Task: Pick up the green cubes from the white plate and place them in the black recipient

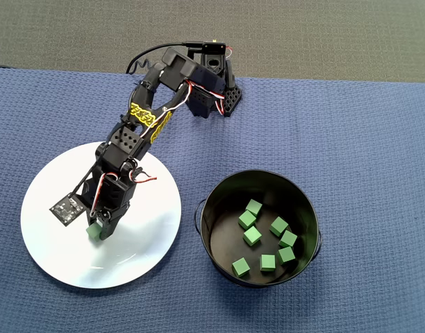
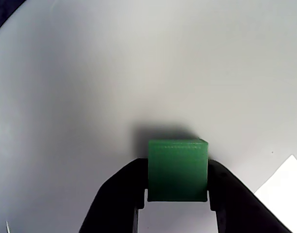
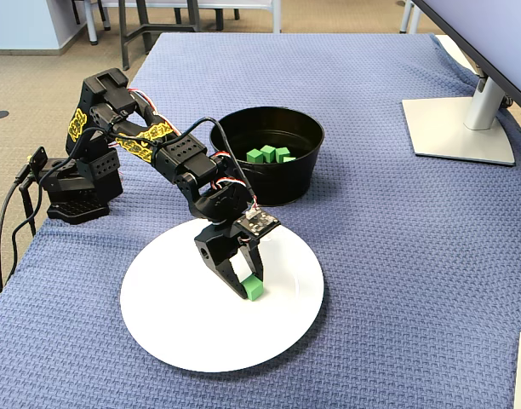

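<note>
— Where's the last green cube [image 1: 94,231] sitting?

— On the white plate [image 1: 53,257], a little in from its middle toward the rim nearest the table's front edge in the overhead view. The gripper [image 1: 99,232] is clamped on it — in the wrist view the black fingers [image 2: 120,194] press both side faces of the cube [image 2: 177,170].

— Which way does it point?

— No long axis, it's a cube. In the wrist view its flat faces sit square between the jaws, and it looks to rest on the plate [image 2: 139,63] with its shadow just behind.

— And the others?

— Eight green cubes [image 1: 262,238] lie scattered on the floor of the black recipient [image 1: 219,194], beside the plate on the blue cloth [image 1: 365,139]. A monitor stand [image 3: 460,126] sits by the far corner.
</note>
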### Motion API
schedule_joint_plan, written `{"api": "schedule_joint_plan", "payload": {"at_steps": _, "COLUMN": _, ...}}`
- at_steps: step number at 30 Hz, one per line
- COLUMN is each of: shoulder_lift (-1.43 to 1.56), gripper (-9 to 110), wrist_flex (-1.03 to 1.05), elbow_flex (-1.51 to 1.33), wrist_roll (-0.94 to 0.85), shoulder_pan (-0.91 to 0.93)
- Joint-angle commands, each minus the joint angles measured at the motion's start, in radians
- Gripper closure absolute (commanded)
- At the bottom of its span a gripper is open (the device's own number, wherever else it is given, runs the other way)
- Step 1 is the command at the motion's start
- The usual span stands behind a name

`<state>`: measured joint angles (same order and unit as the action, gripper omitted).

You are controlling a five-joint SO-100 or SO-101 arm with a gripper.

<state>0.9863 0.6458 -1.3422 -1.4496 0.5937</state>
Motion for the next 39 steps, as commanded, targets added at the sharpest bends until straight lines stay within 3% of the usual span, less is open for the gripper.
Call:
{"api": "schedule_joint_plan", "payload": {"at_steps": 1, "shoulder_lift": 0.181, "gripper": 101, "wrist_flex": -0.061, "elbow_flex": -0.098, "wrist_roll": 0.080, "shoulder_pan": 0.015}}
{"api": "schedule_joint_plan", "payload": {"at_steps": 7, "shoulder_lift": 0.606, "gripper": 101, "wrist_flex": -0.253, "elbow_flex": -0.497, "wrist_roll": 0.212, "shoulder_pan": 0.034}}
{"api": "schedule_joint_plan", "payload": {"at_steps": 13, "shoulder_lift": 0.870, "gripper": 101, "wrist_flex": 0.101, "elbow_flex": -0.442, "wrist_roll": 0.479, "shoulder_pan": -0.014}}
{"api": "schedule_joint_plan", "payload": {"at_steps": 19, "shoulder_lift": 1.028, "gripper": 101, "wrist_flex": 0.383, "elbow_flex": -0.331, "wrist_roll": 0.678, "shoulder_pan": -0.198}}
{"api": "schedule_joint_plan", "payload": {"at_steps": 27, "shoulder_lift": 1.083, "gripper": 102, "wrist_flex": 0.502, "elbow_flex": -0.278, "wrist_roll": 0.954, "shoulder_pan": -0.577}}
{"api": "schedule_joint_plan", "payload": {"at_steps": 35, "shoulder_lift": 0.839, "gripper": 102, "wrist_flex": 0.480, "elbow_flex": -0.124, "wrist_roll": 1.177, "shoulder_pan": -0.822}}
{"api": "schedule_joint_plan", "payload": {"at_steps": 36, "shoulder_lift": 0.808, "gripper": 100, "wrist_flex": 0.489, "elbow_flex": -0.097, "wrist_roll": 1.183, "shoulder_pan": -0.836}}
{"api": "schedule_joint_plan", "payload": {"at_steps": 39, "shoulder_lift": 0.739, "gripper": 73, "wrist_flex": 0.526, "elbow_flex": -0.028, "wrist_roll": 1.169, "shoulder_pan": -0.861}}
